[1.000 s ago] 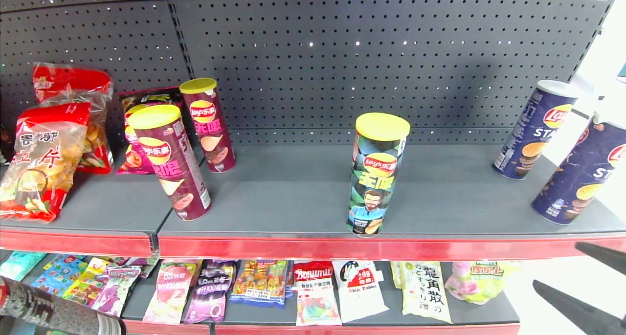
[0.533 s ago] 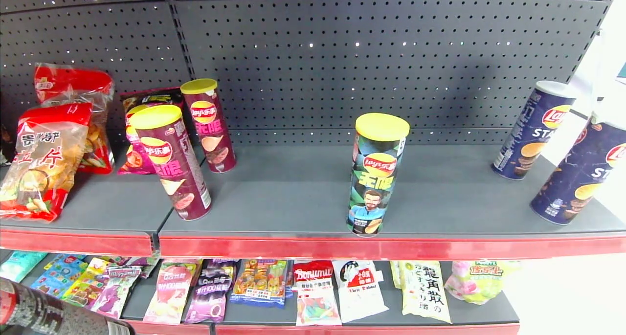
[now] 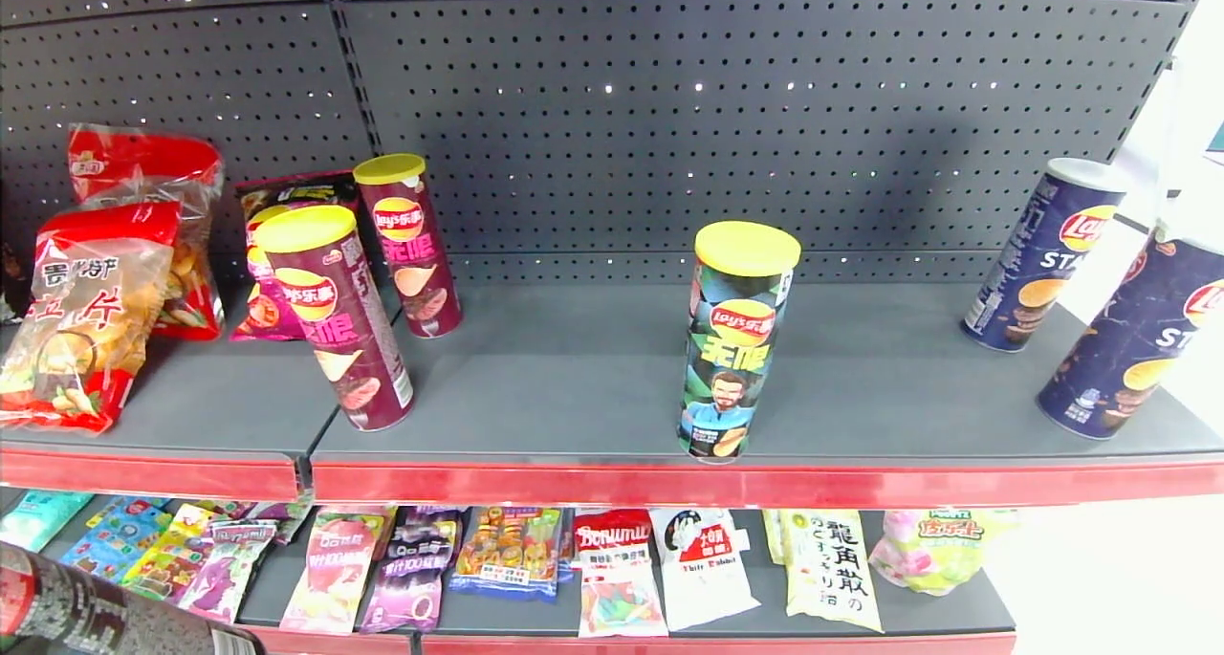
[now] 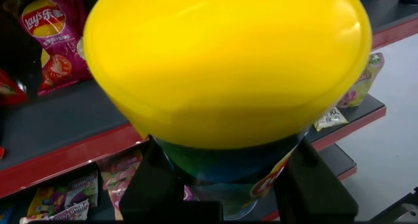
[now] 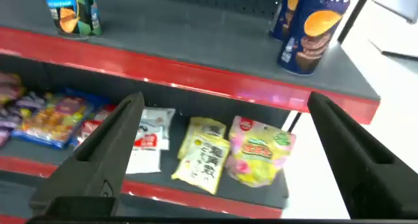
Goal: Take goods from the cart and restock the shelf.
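Observation:
My left gripper (image 4: 228, 185) is shut on a chip can with a yellow lid (image 4: 222, 61) and a dark green body, lid towards the wrist camera. The same can (image 3: 86, 617) pokes in at the lower left of the head view, below the upper shelf (image 3: 574, 387). A matching green can (image 3: 736, 339) stands at the shelf's front edge, also seen from the right wrist (image 5: 70, 12). My right gripper (image 5: 222, 159) is open and holds nothing, low in front of the red shelf lip, its fingers (image 5: 98, 165) spread wide.
Two maroon cans (image 3: 335, 316) and red snack bags (image 3: 81, 316) stand at the shelf's left. Two blue cans (image 3: 1042, 253) stand at its right end (image 5: 313, 31). Bare shelf lies between the groups. Small snack packets (image 3: 612, 569) fill the lower shelf.
The right gripper's fingers, seen at the lower right of the head view a second ago, have left that view. The held can at lower left has barely moved.

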Tool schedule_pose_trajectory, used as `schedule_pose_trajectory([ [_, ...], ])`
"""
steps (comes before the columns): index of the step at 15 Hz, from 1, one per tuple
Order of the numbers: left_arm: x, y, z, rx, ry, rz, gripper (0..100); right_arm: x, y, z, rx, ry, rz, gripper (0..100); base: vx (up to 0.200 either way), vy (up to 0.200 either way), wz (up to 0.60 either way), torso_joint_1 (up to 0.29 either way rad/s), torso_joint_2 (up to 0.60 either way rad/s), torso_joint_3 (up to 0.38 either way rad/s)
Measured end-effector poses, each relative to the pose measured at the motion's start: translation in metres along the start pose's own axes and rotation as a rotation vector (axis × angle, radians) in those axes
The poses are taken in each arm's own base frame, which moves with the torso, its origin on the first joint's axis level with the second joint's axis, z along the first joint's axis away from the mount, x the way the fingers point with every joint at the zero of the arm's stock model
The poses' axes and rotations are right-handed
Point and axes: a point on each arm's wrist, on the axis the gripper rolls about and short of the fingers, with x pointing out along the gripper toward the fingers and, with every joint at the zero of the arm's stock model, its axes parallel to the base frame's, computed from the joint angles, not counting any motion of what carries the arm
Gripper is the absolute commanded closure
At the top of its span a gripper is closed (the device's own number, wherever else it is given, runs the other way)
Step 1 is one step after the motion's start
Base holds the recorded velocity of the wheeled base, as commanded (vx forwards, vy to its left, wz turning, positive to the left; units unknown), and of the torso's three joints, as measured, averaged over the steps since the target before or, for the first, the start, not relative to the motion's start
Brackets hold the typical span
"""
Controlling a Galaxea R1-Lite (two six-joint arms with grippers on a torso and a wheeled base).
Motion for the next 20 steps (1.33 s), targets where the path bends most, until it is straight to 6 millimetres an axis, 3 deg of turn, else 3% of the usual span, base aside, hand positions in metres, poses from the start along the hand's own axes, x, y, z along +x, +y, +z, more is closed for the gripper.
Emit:
schedule_pose_trajectory([
  [5,0.002,0.001,0.001,-0.005,0.009,-0.003,100,0.002,0.001,-0.02,0.117,0.046,-0.081,0,0.0,0.0,0.0,0.0,0.0,0.0],
  [12,0.004,0.002,0.0,-0.012,0.024,-0.005,100,0.002,0.002,-0.024,0.152,0.055,-0.079,0,0.0,0.0,0.0,0.0,0.0,0.0],
  [18,0.005,0.002,0.001,-0.011,0.023,-0.003,100,0.002,0.002,-0.024,0.15,0.057,-0.078,0,0.0,0.0,-0.6,0.004,0.01,0.005],
  [20,0.006,0.003,0.003,-0.011,0.02,-0.003,100,0.002,0.002,-0.024,0.151,0.056,-0.078,0,0.0,0.0,0.0,0.0,0.0,0.0],
])
